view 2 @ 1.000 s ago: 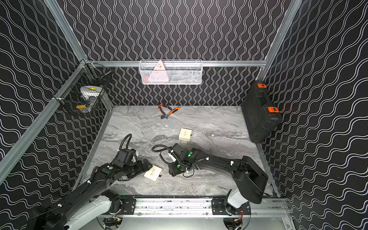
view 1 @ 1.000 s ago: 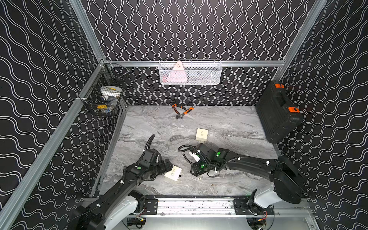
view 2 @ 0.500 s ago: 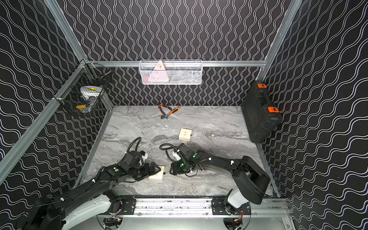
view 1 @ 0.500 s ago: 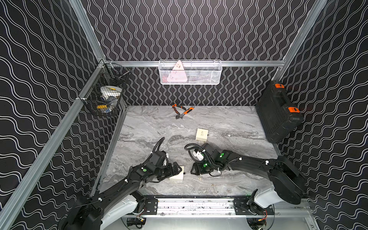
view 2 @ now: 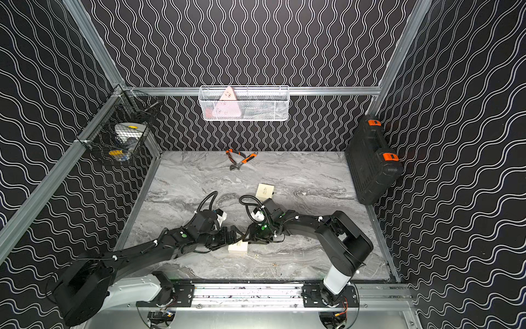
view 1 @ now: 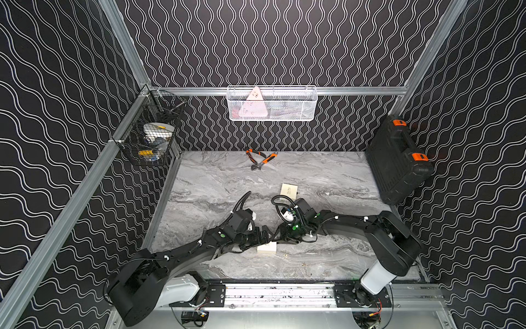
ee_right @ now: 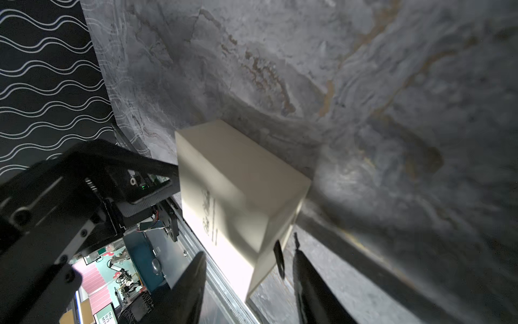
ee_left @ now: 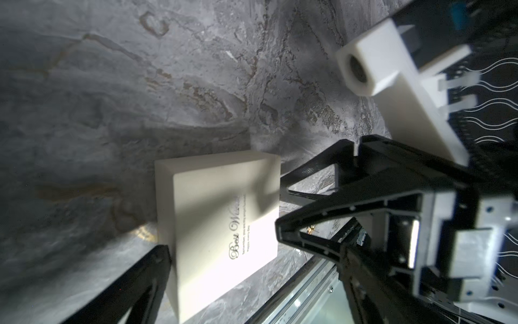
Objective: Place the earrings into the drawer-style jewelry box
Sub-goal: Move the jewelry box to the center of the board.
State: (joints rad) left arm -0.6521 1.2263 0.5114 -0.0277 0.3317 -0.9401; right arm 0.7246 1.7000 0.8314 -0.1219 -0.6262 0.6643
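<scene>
Right gripper [ee_right: 249, 252] is hovering at the box [view 1: 267, 247], jaws partly apart around its black tab [ee_right: 279, 258], not pinching yet. Left gripper [view 1: 260, 237] is waiting wide open at the opposite side. My guess is it's bracing for a drawer pull, so pinch the tab squarely and draw straight. One earring [ee_left: 310, 230] is glinting on the table [view 1: 313, 176] near the box.

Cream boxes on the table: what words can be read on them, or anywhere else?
"Best W…", in script, the rest lost in shadow, on the near cream box lid.
Small line beside it: too blurred to read.
Print on the far cream box: too small to read.
</scene>
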